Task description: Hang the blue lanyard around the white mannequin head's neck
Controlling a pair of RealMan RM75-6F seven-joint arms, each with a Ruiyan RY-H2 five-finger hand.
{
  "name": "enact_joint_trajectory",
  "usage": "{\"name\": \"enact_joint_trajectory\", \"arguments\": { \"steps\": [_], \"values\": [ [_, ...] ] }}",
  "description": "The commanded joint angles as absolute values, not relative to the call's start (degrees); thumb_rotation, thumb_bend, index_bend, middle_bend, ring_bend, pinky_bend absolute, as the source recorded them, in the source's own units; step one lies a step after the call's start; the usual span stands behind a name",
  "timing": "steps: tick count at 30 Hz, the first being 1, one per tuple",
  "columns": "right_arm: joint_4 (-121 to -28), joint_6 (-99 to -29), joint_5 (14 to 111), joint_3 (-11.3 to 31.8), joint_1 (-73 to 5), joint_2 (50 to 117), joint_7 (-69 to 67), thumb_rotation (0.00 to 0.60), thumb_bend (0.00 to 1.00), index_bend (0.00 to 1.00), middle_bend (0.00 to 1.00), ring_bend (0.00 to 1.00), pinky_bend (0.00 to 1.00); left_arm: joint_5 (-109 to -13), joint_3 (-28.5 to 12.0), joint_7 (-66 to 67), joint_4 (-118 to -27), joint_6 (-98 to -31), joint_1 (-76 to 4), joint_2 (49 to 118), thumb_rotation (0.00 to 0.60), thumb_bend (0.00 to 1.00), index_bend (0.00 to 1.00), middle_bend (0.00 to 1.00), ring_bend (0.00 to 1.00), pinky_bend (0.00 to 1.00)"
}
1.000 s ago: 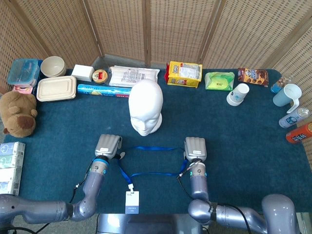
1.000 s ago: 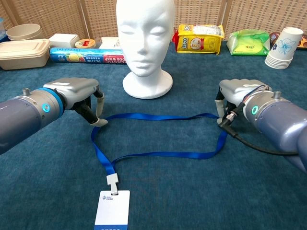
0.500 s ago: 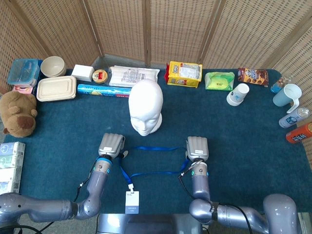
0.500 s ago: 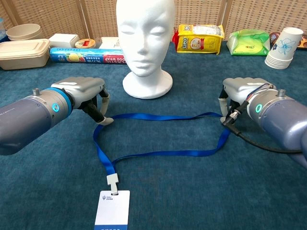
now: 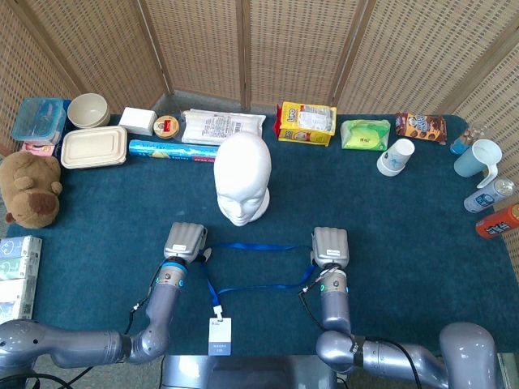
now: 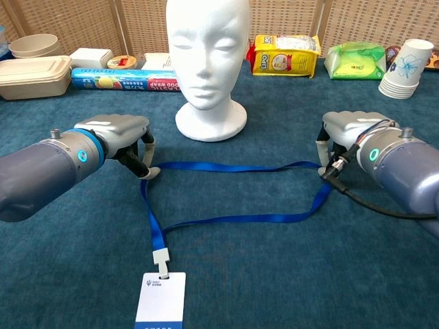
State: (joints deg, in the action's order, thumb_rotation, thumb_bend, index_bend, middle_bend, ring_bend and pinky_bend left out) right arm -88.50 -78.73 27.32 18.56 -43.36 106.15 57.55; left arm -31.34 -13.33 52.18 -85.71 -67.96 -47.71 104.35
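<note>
blue lanyard is laid as a loop on the worktop, its far strap pinched at each end by fingers of the left hand and right hand. beyond, the white mannequin head could be knocked over if the loop is lifted too low.

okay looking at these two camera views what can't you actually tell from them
- How firmly the left hand or right hand pinches the blue lanyard: grip force doesn't show in either view.
- The badge: its bottom is cut off by the chest view's edge, its print too small.
- The white mannequin head's neck: hidden under the head in the head view.
</note>
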Motion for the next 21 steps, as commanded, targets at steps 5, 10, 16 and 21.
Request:
{"name": "enact_joint_trajectory", "arguments": {
  "steps": [5, 10, 16, 21],
  "values": [
    [-88.5, -78.8, 27.1, 18.6, -43.3, 105.9, 57.3, 0.6, 0.45, 0.64, 0.92, 1.0, 1.0, -30.8, -13.3, 52.2, -85.5, -68.0, -48.0, 104.6, 0.479, 0.4, 0.63, 1.0, 1.0, 1.0],
    [-88.9, -78.9, 27.1, 18.6, -43.1, 105.5, 57.1, 0.6, 0.45, 0.64, 0.92, 1.0, 1.0, -30.9, -13.5, 51.5, -85.5, -68.4, -47.9, 104.6, 0.48, 0.41, 0.67, 1.0, 1.0, 1.0],
    [-91.3, -78.9, 28.0, 18.4, -42.6, 104.5, 55.8, 0.6, 0.45, 0.64, 0.92, 1.0, 1.0, -32.0, -12.9, 51.2, -85.8, -69.5, -47.5, 104.1, 0.485, 0.41, 0.69, 1.0, 1.0, 1.0],
    [-96.0, -79.6, 30.7, 18.1, -41.9, 102.6, 53.9, 0.6, 0.45, 0.64, 0.93, 1.0, 1.0, -34.8, -11.4, 49.7, -87.4, -70.8, -45.9, 102.2, 0.483, 0.41, 0.69, 1.0, 1.0, 1.0]
  ]
}}
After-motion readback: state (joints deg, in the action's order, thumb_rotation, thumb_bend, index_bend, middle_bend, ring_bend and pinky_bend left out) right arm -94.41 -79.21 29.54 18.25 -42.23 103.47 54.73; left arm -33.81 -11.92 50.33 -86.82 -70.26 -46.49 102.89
